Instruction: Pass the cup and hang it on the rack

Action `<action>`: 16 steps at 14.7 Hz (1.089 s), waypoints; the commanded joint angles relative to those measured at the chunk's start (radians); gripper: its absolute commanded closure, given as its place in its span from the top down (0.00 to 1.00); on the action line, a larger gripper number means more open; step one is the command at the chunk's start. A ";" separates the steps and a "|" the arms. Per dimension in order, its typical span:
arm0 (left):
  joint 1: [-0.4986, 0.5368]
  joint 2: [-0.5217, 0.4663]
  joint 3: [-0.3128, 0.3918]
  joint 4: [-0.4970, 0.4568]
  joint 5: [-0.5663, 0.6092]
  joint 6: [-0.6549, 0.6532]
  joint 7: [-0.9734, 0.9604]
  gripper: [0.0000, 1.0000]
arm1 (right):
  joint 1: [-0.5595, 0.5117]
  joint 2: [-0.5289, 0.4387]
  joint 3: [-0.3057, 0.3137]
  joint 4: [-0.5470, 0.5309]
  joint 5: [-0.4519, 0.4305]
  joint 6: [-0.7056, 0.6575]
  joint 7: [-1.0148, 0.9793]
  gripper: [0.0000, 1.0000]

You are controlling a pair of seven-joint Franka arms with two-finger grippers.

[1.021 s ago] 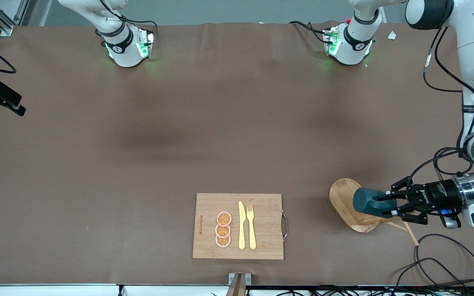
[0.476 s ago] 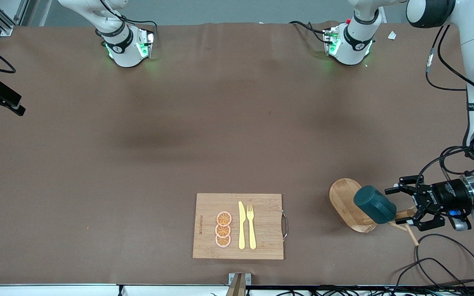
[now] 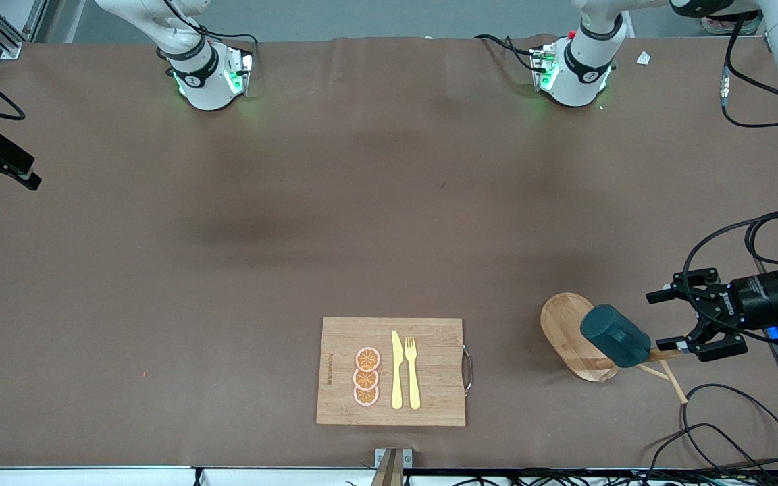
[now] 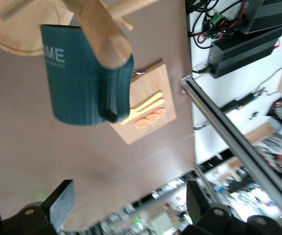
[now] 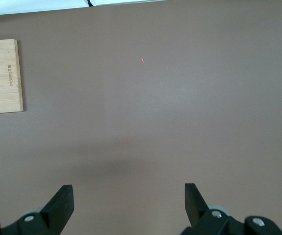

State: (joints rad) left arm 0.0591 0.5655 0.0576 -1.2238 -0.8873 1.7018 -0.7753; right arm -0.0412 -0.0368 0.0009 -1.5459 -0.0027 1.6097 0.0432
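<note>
Teal, the small smooth cup (image 3: pixel 614 335) now hangs by its handle on a peg of the light wooden rack (image 3: pixel 573 336) near the worktop's front edge, at the left arm's end. A second ago the left gripper (image 3: pixel 685 318) clasped it; now its jaws are spread and drawn clear, so the hanging looks done. The right gripper (image 5: pixel 129 203) waits, spread over bare brown worktop (image 3: pixel 294 202).

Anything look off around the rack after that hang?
Nothing stands out. The cup hangs by its handle on a peg of the rack, tilted as expected, and the rack stands upright. The left gripper is open beside it; the right gripper waits open.
</note>
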 commanded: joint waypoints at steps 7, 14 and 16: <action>-0.197 -0.222 -0.060 -0.023 0.707 -0.076 0.045 1.00 | -0.025 -0.015 0.014 -0.005 0.013 -0.007 -0.019 1.00; -0.156 -0.364 -0.091 -0.077 0.898 -0.171 0.457 1.00 | -0.026 -0.014 0.014 -0.005 0.015 -0.007 -0.016 1.00; -0.151 -0.413 -0.082 -0.117 0.897 -0.218 0.491 1.00 | -0.025 -0.014 0.014 -0.003 0.015 -0.008 -0.017 1.00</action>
State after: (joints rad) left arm -0.0941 0.2315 -0.0309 -1.2584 -0.0026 1.5123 -0.3303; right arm -0.0415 -0.0368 0.0007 -1.5439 -0.0027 1.6094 0.0428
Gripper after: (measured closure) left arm 0.000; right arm 0.000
